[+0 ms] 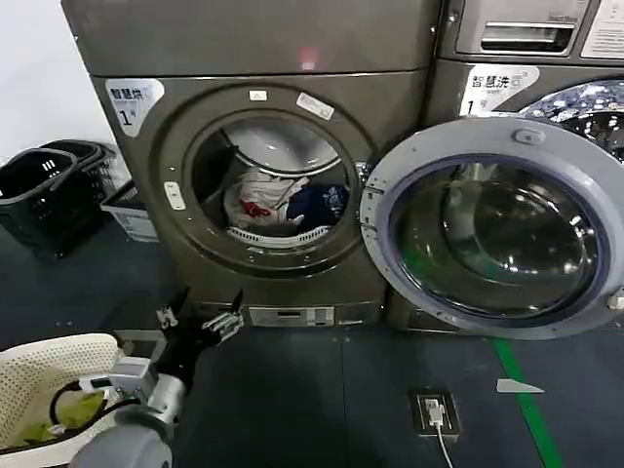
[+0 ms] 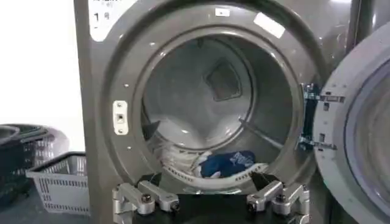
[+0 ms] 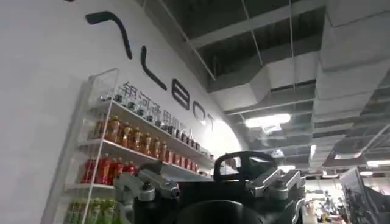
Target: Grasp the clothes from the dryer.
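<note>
Two baskets (image 1: 44, 190) beside dryer (image 1: 253, 58).

Lower part of the clothes (image 2: 213, 163) behind the dryer (image 2: 317, 36) porthole rim.

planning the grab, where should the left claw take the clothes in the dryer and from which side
Probably the raised white-and-red cloth hump of the heap beside the navy garment, reached straight through the bronze-grey dryer's open round porthole from the front, where the open left claw waits below.

Dark floor (image 1: 322, 390) with green stripe (image 1: 526, 400), white wall (image 1: 39, 68)
</note>
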Tool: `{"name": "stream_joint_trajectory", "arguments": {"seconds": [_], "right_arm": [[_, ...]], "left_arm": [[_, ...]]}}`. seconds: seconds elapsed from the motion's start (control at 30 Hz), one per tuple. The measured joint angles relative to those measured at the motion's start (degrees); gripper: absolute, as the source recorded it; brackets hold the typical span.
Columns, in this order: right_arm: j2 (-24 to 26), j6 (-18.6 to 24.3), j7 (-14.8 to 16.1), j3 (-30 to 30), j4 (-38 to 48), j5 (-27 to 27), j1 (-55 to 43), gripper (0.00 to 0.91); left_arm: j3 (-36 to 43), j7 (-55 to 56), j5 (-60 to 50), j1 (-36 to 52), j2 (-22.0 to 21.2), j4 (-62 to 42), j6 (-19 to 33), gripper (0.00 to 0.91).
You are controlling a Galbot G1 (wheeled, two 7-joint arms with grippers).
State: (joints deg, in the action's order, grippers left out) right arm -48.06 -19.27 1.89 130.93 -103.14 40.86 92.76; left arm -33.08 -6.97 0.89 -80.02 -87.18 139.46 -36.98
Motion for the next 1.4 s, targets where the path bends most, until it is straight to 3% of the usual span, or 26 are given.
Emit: {"name": "stream_joint_trajectory", "arguments": {"seconds": [1.4], "right_arm": [[0.2,1.1,0.6,0.3,-0.7,1.6,0.3,0.907]], "left_arm": [[-0.3,-0.8,-0.9,-0.4,0.2,1.1,0.5,0.907]]}}
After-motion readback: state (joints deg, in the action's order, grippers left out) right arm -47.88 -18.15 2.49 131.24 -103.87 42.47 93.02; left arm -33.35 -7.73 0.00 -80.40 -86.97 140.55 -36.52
